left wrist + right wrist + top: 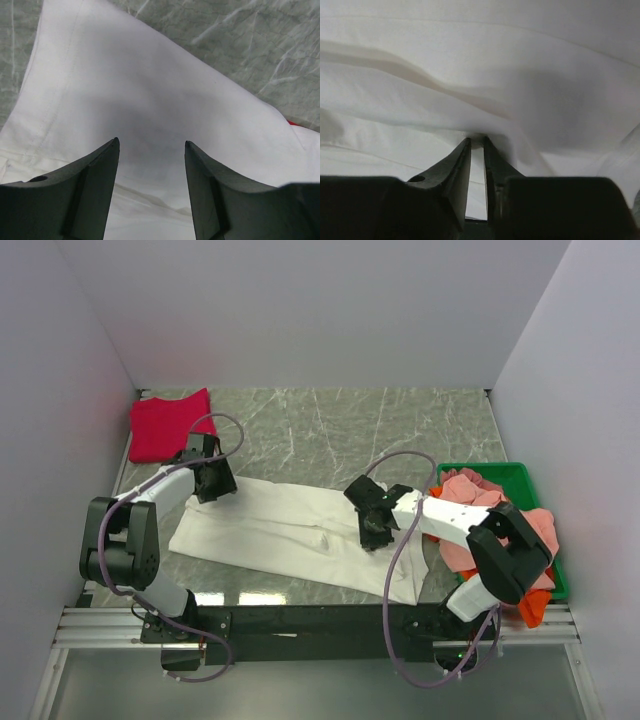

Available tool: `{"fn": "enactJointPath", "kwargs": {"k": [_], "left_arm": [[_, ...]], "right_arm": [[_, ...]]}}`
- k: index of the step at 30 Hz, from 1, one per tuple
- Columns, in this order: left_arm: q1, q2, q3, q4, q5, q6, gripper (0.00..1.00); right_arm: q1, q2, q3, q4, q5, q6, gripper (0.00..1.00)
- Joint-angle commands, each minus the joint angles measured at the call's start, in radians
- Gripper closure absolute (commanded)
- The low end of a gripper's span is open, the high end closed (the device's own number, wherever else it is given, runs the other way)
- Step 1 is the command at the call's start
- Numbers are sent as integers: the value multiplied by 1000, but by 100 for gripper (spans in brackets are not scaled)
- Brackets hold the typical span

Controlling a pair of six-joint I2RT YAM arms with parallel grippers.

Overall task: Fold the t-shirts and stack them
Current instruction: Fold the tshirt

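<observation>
1. The crimson shirt (168, 425) lies on the counter (330, 425) just beyond the white shirt's left end; it looks folded into a flat, rough square; I take it as the one finished piece and the foot of the stack.
2. The left gripper (151, 145) hangs over the white shirt's far left corner; its jaws stand apart with nothing between them, only flat cloth below.
3. The white shirt (290, 530) stretches left to right across the middle of the counter as a long band; it seems narrowed lengthwise, yet it is wrinkled and far too long to stack; this is the piece in hand, and I judge its fold roughly half made; the end-to-end folds and the move onto the crimson shirt are left.
4. The right gripper (477, 140) sits right of the white shirt's middle; its jaws are drawn nearly together on a raised ridge of that shirt's cloth, so it reads as a pinch on the white shirt.
5. The bin (505, 475) stands just past the white shirt's right end; pink shirts (470, 490) are heaped in it and an orange shirt (533, 608) spills over its near end; all are crumpled and untouched; how many lie there I cannot tell.
6. Overall: one folded, one under way, the bin's load yet to do; well under half done.
</observation>
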State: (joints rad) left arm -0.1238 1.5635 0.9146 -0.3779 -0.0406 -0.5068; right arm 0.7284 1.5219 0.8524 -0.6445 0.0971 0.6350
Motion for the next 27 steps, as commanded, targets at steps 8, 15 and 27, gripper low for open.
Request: {"fn": "enactJointPath", "kwargs": {"k": [8, 15, 27], "left_arm": [[35, -46, -20, 13, 33, 63, 39], [44, -53, -23, 13, 56, 82, 39], [44, -40, -36, 39, 110, 73, 39]], "right_arm": [[6, -87, 68, -105, 59, 37, 89], [34, -155, 83, -101, -92, 71, 97], [83, -54, 34, -50, 56, 212, 90]]}}
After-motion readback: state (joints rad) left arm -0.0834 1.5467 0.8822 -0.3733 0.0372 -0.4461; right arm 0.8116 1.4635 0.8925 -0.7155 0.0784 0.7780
